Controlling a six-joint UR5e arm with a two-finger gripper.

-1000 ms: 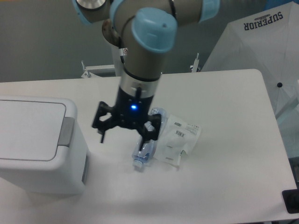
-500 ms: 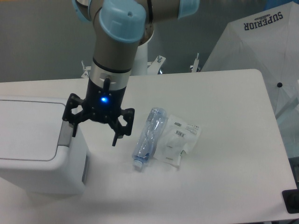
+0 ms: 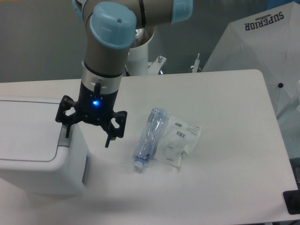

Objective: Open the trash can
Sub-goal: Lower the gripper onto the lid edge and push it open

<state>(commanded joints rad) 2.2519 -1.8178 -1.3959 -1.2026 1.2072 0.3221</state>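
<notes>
The trash can (image 3: 37, 154) is a large boxy white bin at the left edge of the table, with a flat white lid (image 3: 28, 129), a grey push tab (image 3: 62, 139) at the lid's right edge and a grey side panel (image 3: 85, 168). The lid is closed. My gripper (image 3: 87, 137) hangs open and empty, pointing down, at the can's right edge. Its left finger (image 3: 66, 129) is over the push tab; its right finger (image 3: 108, 139) is over the table beside the can. I cannot tell whether the left finger touches the tab.
A clear plastic bottle (image 3: 148, 138) lies on the table right of the gripper, next to a white labelled packet (image 3: 179, 139). A white umbrella (image 3: 262, 51) stands beyond the table's right edge. A black object (image 3: 292, 202) sits at the bottom right corner.
My gripper has moved left from above the bottle to the trash can's right edge, staying open. The bottle and packet have not moved.
</notes>
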